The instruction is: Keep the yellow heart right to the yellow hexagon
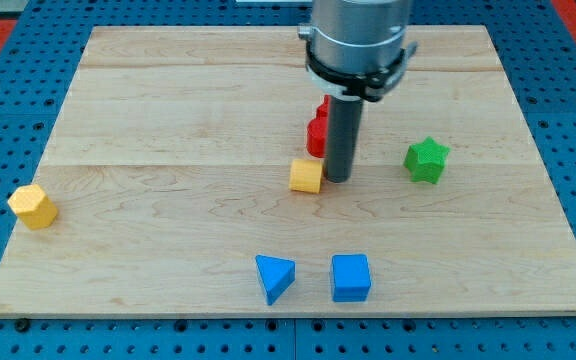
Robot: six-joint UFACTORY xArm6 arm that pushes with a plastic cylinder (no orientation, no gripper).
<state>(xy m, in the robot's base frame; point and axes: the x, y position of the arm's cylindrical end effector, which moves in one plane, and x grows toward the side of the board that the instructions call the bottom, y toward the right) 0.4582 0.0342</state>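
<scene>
The yellow heart point(306, 176) lies near the middle of the wooden board. The yellow hexagon point(33, 206) lies far off at the view's left edge of the board, so the heart is to its right. My tip point(338, 179) stands right against the heart's right side, and appears to touch it. The rod and the arm's grey end above it hide part of what lies behind them.
A red block point(316, 131), partly hidden by the rod, sits just above the heart. A green star point(427, 160) lies to the right of my tip. A blue triangle point(274, 277) and a blue cube point(350, 277) lie near the board's point(168, 120) bottom edge.
</scene>
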